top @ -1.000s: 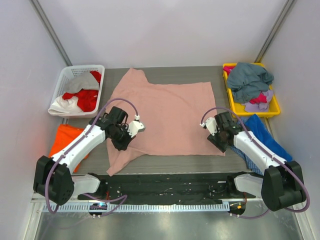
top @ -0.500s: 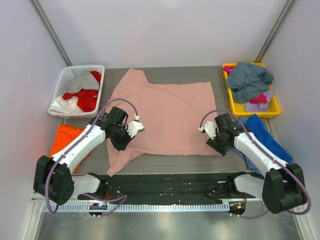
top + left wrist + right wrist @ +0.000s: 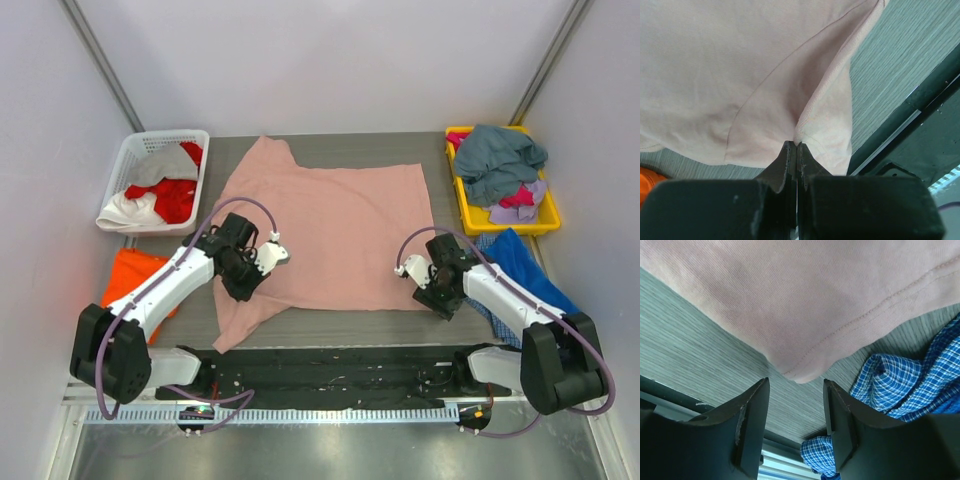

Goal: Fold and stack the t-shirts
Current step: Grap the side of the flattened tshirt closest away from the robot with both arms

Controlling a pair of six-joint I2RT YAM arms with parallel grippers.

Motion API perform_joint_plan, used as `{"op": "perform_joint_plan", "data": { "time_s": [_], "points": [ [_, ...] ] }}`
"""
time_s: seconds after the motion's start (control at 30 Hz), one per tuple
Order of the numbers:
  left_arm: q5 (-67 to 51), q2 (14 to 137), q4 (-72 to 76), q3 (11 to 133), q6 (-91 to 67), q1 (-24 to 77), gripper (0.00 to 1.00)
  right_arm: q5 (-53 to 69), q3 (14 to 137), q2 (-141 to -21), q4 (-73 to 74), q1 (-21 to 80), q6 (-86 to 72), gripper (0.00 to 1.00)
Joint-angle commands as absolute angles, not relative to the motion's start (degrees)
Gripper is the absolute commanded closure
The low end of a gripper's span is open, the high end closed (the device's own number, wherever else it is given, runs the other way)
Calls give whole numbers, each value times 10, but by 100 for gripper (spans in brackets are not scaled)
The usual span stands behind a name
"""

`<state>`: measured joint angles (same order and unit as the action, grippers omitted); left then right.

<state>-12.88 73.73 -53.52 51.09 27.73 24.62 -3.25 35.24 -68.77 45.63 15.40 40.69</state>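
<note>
A large dusty-pink t-shirt [image 3: 330,225] lies spread flat in the middle of the table. My left gripper [image 3: 245,288] sits at its near-left sleeve and is shut on a pinch of pink fabric [image 3: 812,120], which rises into the closed tips. My right gripper [image 3: 443,303] is low at the shirt's near-right corner. Its jaws are open, and the hem corner [image 3: 802,371] lies on the table just ahead of the gap, touching neither finger. An orange t-shirt [image 3: 128,275] lies left of the left arm.
A white basket [image 3: 135,150] at the back left holds red and white clothes. A yellow tray [image 3: 548,218] at the back right is piled with a grey-teal shirt [image 3: 500,160] and others. A blue checked garment [image 3: 910,382] lies right of the right gripper. The black base rail [image 3: 330,370] runs along the near edge.
My right gripper has slid a little nearer, onto the shirt's near-right corner, its jaws slightly narrower. The left gripper has kept its pinch in place.
</note>
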Motion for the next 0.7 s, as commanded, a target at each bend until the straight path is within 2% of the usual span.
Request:
{"op": "perform_joint_plan", "data": {
  "time_s": [0.0,0.2,0.37,0.4,0.5,0.6,0.67],
  "points": [
    [-123,738,-528,529,287,247,100,-21,352,-693,435,157,418,47],
    [-120,738,-529,528,289,247,100,-21,352,-709,420,157,420,50],
    [-116,737,-528,524,293,248,100,-18,345,-723,403,157,420,59],
    [-114,737,-526,522,294,247,100,-19,342,-727,399,158,420,62],
    [-110,734,-525,518,294,247,100,-25,340,-733,393,157,419,84],
    [-103,724,-523,524,292,247,100,-36,345,-726,400,157,417,99],
    [-98,717,-517,534,291,247,100,-42,353,-711,412,158,417,99]
  ]
}}
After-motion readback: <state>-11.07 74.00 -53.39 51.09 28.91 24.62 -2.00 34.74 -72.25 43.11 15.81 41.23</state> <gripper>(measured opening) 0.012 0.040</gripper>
